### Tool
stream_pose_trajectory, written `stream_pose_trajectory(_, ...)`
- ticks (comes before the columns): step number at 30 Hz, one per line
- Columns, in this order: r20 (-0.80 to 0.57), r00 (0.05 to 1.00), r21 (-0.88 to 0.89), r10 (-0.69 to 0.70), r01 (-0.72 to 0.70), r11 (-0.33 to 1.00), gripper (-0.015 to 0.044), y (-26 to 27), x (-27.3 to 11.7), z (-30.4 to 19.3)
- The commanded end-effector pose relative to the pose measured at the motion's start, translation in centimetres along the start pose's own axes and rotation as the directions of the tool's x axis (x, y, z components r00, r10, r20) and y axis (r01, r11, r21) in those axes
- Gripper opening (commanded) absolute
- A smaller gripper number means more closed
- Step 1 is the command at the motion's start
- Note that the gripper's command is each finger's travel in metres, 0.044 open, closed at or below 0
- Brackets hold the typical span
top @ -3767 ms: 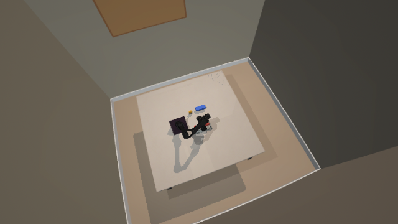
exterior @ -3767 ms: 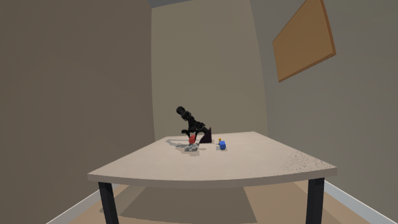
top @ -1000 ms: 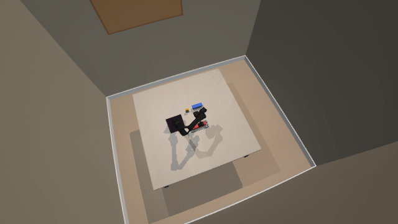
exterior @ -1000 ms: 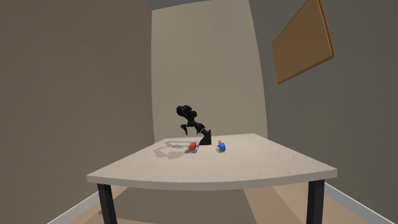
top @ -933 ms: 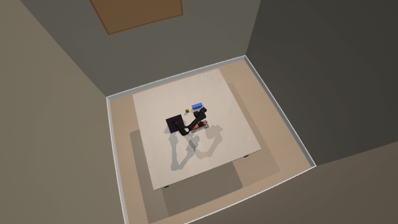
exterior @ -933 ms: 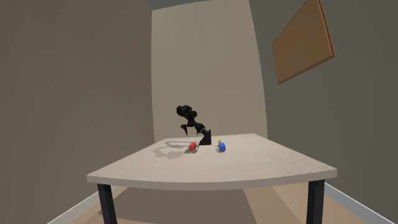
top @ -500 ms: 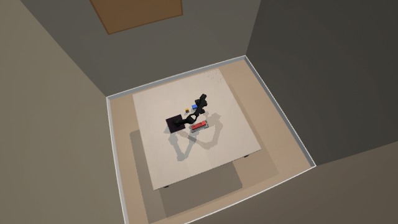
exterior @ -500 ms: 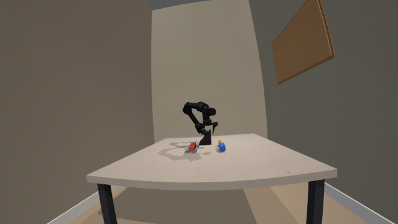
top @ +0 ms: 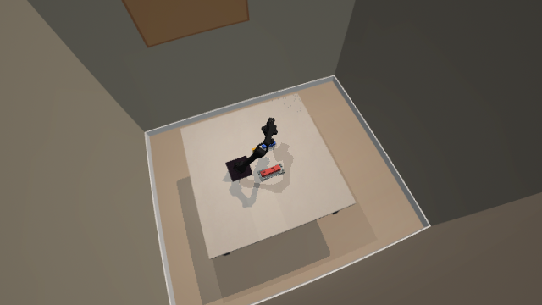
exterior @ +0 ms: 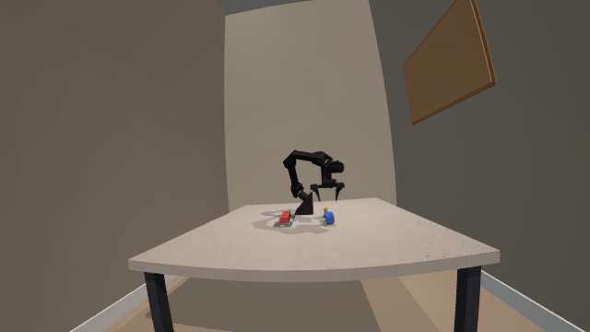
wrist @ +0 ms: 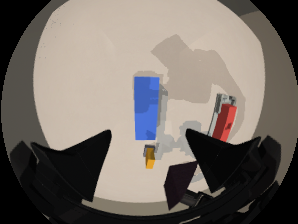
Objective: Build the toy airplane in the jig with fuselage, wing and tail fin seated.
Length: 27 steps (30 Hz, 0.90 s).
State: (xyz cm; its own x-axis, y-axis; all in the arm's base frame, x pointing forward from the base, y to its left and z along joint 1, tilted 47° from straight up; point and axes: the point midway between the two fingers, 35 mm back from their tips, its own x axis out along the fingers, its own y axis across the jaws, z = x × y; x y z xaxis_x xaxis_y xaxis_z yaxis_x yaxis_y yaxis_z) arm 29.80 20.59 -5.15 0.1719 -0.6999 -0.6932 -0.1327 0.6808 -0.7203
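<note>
The red fuselage (top: 270,170) (exterior: 285,217) (wrist: 225,122) lies in the grey cradle (wrist: 215,120); these views are too small to tell whether it sits fully down. The blue wing (exterior: 329,218) (wrist: 146,107) lies apart from the cradle, partly hidden by the arm in the top view. The small orange-yellow tail fin (exterior: 325,209) (wrist: 150,159) is near one end of the wing, with a grey piece beside it. My gripper (exterior: 328,200) (wrist: 149,133) is open and empty, pointing down above the wing and the fin. A finger hides the near end of the fuselage in the wrist view.
The arm's dark base (top: 234,171) (exterior: 305,207) (wrist: 179,184) stands on the pale table (top: 271,212) (exterior: 240,251), beside the cradle and behind the parts in the exterior view. The arm reaches from it over the table. The cradle and fuselage stand to one side of the gripper.
</note>
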Motion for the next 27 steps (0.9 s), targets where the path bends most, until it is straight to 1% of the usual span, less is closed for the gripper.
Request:
stream_pose_trajectory(1, 0.002, 1.000, 0.008, 0.004, -0.004, 1.000, 0.0440, 0.2, 1.9, 0.2)
stream_pose_trajectory(2, 0.002, 1.000, 0.008, 0.003, -0.003, 1.000, 0.0440, 0.1, 3.1, 0.2)
stream_pose_trajectory(4, 0.002, 1.000, 0.008, 0.003, -0.003, 1.000, 0.0440, 0.1, 4.1, 0.1)
stream_pose_trajectory(8, 0.002, 1.000, 0.008, 0.003, -0.003, 1.000, 0.0440, 0.1, 4.2, 0.1)
stream_pose_trajectory(11, 0.002, 1.000, 0.008, 0.002, -0.002, 1.000, 0.0440, 0.1, 5.5, 0.2)
stream_pose_trajectory(27, 0.002, 1.000, 0.008, 0.002, -0.002, 1.000, 0.0440, 0.1, 7.6, 0.2)
